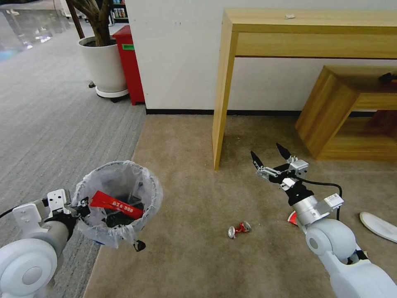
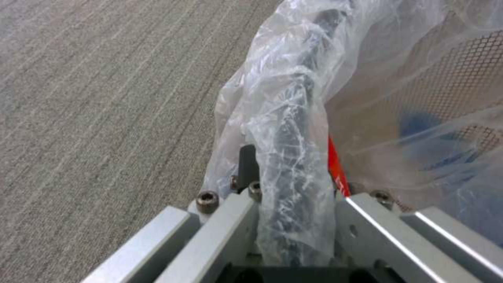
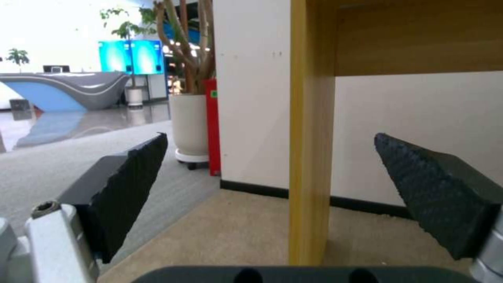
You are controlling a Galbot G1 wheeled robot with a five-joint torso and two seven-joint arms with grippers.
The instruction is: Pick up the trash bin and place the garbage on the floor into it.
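I hold the small black bag-lined trash bin [image 1: 118,203] clamped in my left end effector [image 1: 82,205]; right end effector [image 1: 271,156] wide open, empty, next down onto the crushed red can [image 1: 239,229].

A wooden table [image 1: 289,37] is standing against the white wall [image 1: 182,54] ahead of me, a lower shelf [image 1: 343,111] sitting beside it. A potted plant [image 1: 101,62] and red box [image 1: 129,62] are standing on grey carpet [image 1: 49,116].
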